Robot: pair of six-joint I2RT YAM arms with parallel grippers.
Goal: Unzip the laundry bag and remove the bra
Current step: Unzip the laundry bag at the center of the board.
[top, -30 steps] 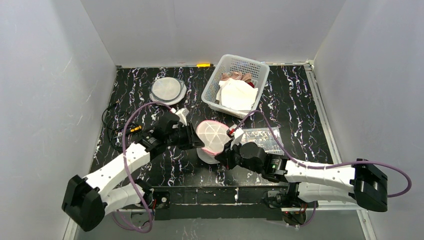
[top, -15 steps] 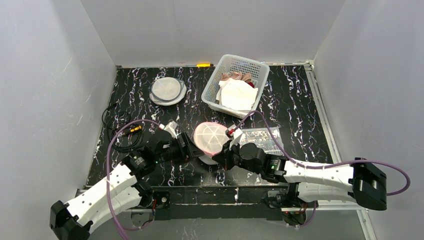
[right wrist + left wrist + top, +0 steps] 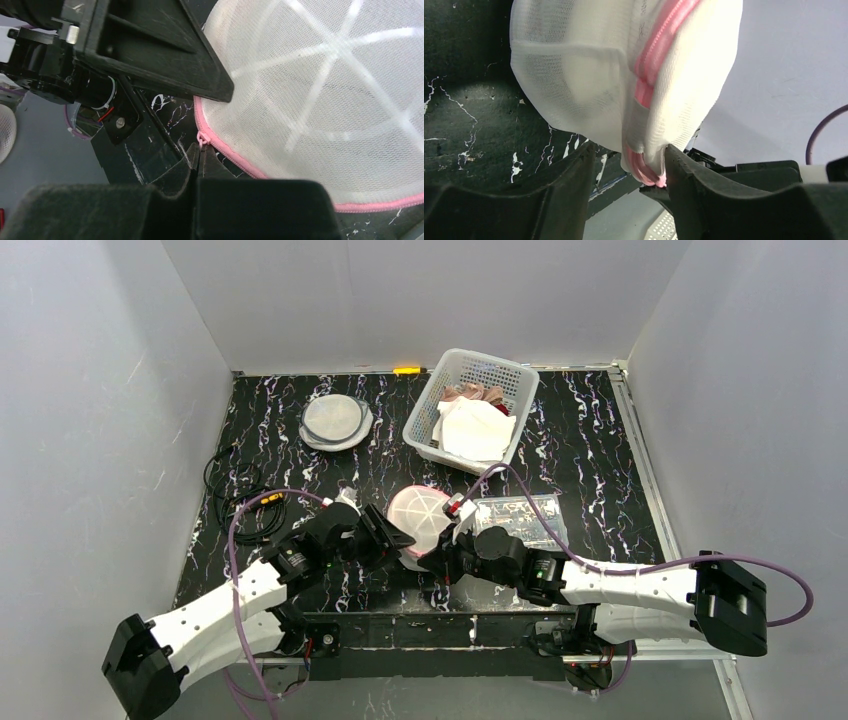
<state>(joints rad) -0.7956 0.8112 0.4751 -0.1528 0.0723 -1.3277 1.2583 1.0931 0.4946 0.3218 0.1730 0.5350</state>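
The round white mesh laundry bag [image 3: 420,515] sits near the front of the black table with white streaks [image 3: 590,440], in the middle, between the two arms. It is tipped up, with its left edge raised off the table.

The left gripper [image 3: 392,538] comes in from the left. Its two black fingers [image 3: 704,200] are closing on the folded rim of the bag, where the pink zipper [image 3: 235,162] runs. In the right wrist view, one of its flat fingers lies on top of the mesh.

The right gripper [image 3: 443,552] is just beside the bag's near edge. Its fingers are pressed tight together on the small pink zipper pull [image 3: 201,138]. The part of the zipper that shows along the rim looks zipped up. The mesh is cloudy, so what is inside the bag cannot be made out.

At the far side, right of the middle, stands a white plastic basket with holes [image 3: 425,420], with white and pink clothes [image 3: 475,430] inside. Far to the left lies another round flat mesh bag [image 3: 335,422]. A clear plastic packet [image 3: 520,518] lies just right of the laundry bag. A black cable [image 3: 232,502] is curled up at the left edge of the table.
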